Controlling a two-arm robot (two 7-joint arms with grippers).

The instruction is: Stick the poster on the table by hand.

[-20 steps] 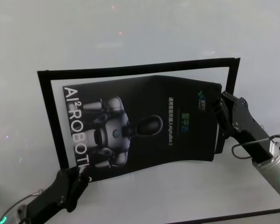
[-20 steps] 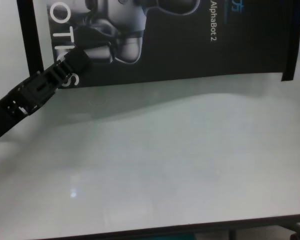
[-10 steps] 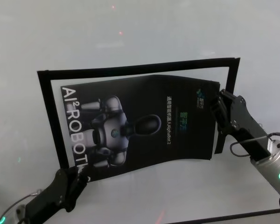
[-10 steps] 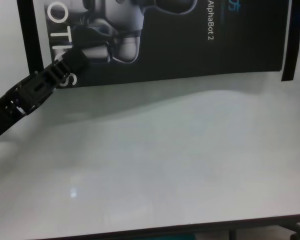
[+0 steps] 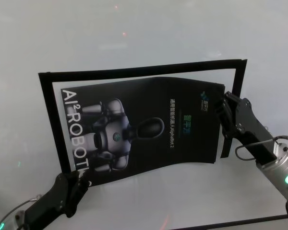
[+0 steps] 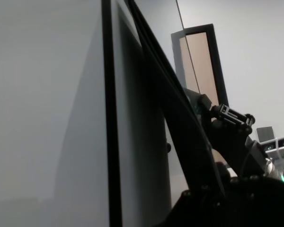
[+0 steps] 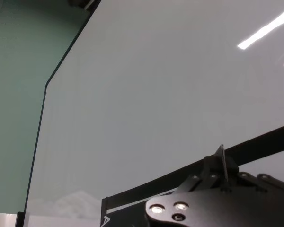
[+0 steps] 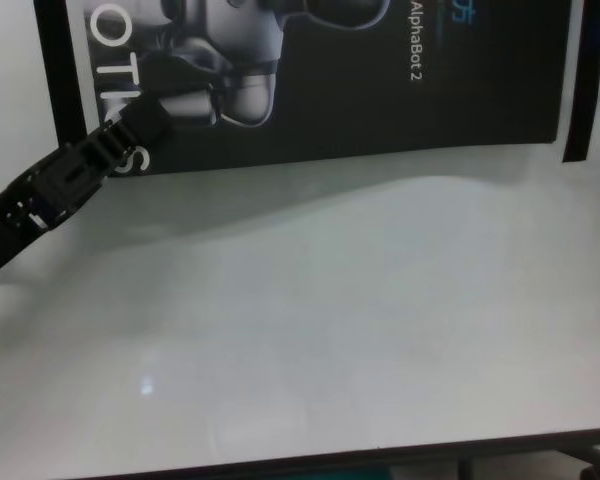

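The poster [image 5: 144, 129], black with a grey-white robot picture and white letters, hangs bowed a little above the white table [image 5: 144, 28]. My left gripper [image 5: 79, 178] is shut on the poster's near left corner, by the last letters. It also shows in the chest view [image 8: 145, 122], on the poster [image 8: 380, 90]. My right gripper [image 5: 220, 109] is shut on the poster's right edge. The left wrist view sees the poster [image 6: 180, 123] edge-on, with the right gripper [image 6: 227, 118] farther off.
Narrow black strips lie on the table around the poster: one along the far side [image 5: 144, 70], one at the left [image 5: 50, 120], one at the right [image 5: 236, 79]. The table's dark front edge [image 8: 380, 457] runs below bare white tabletop [image 8: 330, 320].
The poster has shifted a little to the left and away from me, carried by both grippers. Its left edge now lies closer to the left strip.
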